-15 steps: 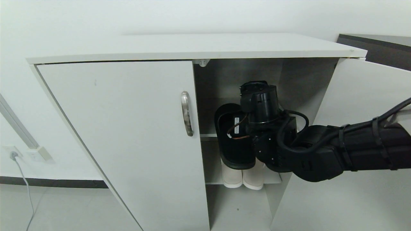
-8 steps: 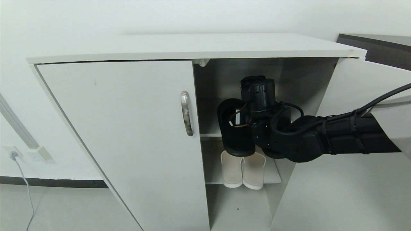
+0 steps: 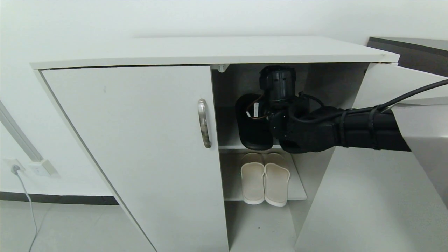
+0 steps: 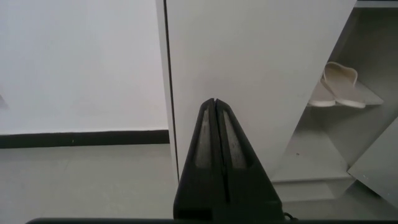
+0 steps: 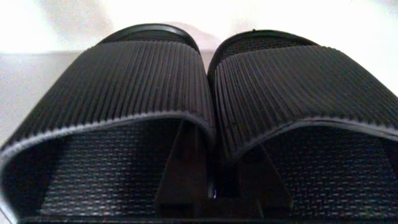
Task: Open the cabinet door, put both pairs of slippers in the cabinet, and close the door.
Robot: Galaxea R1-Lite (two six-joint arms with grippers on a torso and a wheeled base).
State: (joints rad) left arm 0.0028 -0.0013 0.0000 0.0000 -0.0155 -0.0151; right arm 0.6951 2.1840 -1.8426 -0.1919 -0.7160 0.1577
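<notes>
The white cabinet [image 3: 210,52] stands with its right door [image 3: 371,168] swung open and its left door [image 3: 133,147] closed. My right arm holds the pair of black slippers [image 3: 253,122] at the upper shelf [image 3: 227,146], inside the opening. In the right wrist view my right gripper [image 5: 211,180] is shut on the black slippers [image 5: 205,106], its fingers pinching the two inner sides together. A pair of white slippers [image 3: 265,178] lies side by side on the lower shelf [image 3: 297,194]. In the left wrist view my left gripper [image 4: 214,106] is shut and empty, before the closed left door [image 4: 249,62], with the white slippers [image 4: 339,87] off to one side.
A metal handle [image 3: 203,123] is on the left door's edge. A wall socket with a cable [image 3: 14,169] sits low at the left. A dark surface [image 3: 409,52] lies behind the cabinet at the right. Bare grey floor [image 3: 259,227] spreads below the shelves.
My right arm has risen and pushed inward, carrying the black slippers from in front of the lower shelf up to the upper shelf. The white slippers now show fully.
</notes>
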